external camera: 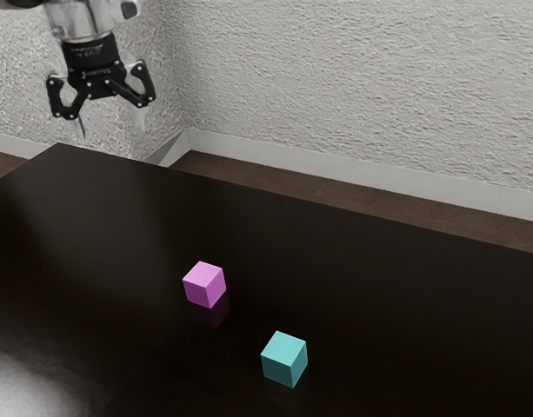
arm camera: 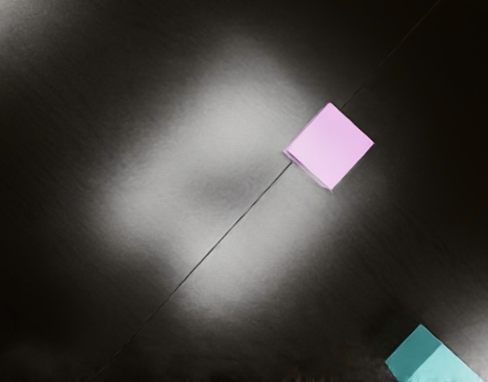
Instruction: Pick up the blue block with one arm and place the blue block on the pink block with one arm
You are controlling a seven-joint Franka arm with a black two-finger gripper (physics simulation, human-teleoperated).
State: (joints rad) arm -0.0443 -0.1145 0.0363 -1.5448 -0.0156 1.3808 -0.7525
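Exterior view first: the black two-finger gripper [external camera: 109, 123] hangs high at the exterior view's upper left, above the far left corner of the dark, glossy table [external camera: 396, 295]. Its fingers are spread wide apart with nothing between them, and it is well clear of both cubes.

The blue block [external camera: 284, 358], a small teal-blue cube, sits flat on the table top at the near side, towards the middle of the scene. The pink block [external camera: 204, 284], a small pink cube of about the same build, also rests flat on the table. It stands a little farther back and towards the exterior view's left of the blue one. The two are near each other but apart, with bare table top between them, and each stands turned so that a corner points toward the camera. Nothing lies on top of either cube.

Behind the table runs a rough white plaster wall [external camera: 353, 78] with a pale skirting board [external camera: 362, 169] at its foot, above a strip of brown wooden floor [external camera: 405, 208].

From the wrist view, the pink block [arm camera: 329, 146] shows its top face. A thin straight seam [arm camera: 228, 231] in the table top [arm camera: 84, 95] runs up to it. The blue block [arm camera: 427, 362] is partly cut by the picture's edge, apart from the pink one. A pale sheen of light lies on the dark surface beside the pink cube.
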